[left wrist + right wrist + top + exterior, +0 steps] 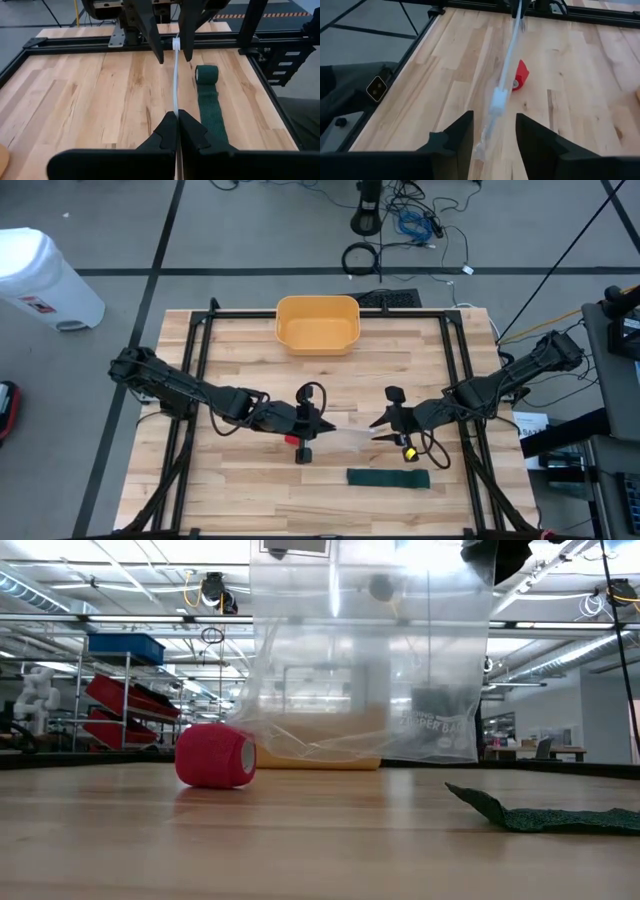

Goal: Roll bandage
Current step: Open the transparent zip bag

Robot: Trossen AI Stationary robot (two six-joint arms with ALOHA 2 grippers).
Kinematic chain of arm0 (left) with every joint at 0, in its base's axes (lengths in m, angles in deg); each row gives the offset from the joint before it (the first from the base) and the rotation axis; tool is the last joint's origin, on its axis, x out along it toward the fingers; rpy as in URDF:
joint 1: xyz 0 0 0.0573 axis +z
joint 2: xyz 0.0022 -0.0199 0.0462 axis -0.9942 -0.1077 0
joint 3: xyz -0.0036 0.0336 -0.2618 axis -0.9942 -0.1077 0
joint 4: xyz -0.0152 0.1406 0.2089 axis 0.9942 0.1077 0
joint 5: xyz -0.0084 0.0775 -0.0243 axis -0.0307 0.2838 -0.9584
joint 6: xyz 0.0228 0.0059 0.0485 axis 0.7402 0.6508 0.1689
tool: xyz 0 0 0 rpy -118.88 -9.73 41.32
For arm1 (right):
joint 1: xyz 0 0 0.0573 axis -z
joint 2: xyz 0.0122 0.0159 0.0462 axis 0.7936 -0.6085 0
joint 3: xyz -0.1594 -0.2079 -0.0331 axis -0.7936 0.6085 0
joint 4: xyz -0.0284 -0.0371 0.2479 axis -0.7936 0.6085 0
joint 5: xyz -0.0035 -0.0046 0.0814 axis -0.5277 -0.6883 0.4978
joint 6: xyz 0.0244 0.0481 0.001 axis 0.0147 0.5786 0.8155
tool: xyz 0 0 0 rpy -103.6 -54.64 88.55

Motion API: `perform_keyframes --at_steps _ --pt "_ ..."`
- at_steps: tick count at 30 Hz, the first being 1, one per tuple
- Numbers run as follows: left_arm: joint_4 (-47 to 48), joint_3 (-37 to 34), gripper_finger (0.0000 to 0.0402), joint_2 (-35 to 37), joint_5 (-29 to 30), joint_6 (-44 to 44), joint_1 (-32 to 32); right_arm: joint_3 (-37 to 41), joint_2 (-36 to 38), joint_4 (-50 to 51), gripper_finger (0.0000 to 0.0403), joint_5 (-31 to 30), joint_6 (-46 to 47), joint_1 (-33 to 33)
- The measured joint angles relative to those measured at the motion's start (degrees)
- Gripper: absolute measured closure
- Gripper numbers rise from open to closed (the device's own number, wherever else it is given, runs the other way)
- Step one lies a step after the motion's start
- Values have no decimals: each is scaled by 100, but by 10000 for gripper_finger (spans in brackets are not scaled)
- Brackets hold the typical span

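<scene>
A clear zip bag (370, 670) hangs between my two grippers over the middle of the table. My left gripper (177, 117) is shut on one end of the bag's top edge. My right gripper (492, 132) stands open with its fingers on either side of the other end, just behind the white slider (499, 97). On the boards below the bag lies a red bandage roll (215, 755) on its side. A green bandage (388, 478), partly unrolled, lies flat nearer the front edge, its rolled end (206, 74) toward the right. My left gripper pinches the bag's zip edge (176, 106) at its left end between the two fingers. The fingers come from the table's left, slanting a little downward, in line with the edge. The bag hangs below, and its lower edge (320, 758) shows just above the table. Whether my right gripper touches the bag, I cannot tell.
A yellow bin (317, 323) stands at the middle of the far edge. A black frame (200, 360) runs along the table's sides. Bare boards lie at the front left and far right.
</scene>
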Motion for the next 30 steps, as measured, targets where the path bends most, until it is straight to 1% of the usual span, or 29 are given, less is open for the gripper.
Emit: perform_keyframes --at_steps 23,26,30 --pt "136 0 400 0 -7 -144 1 0 0 -9 273 38 -145 0" --pt "148 0 400 0 -7 -146 1 0 0 -5 281 41 -161 0" --pt "199 0 398 0 -9 -149 0 0 0 25 308 51 -211 2"
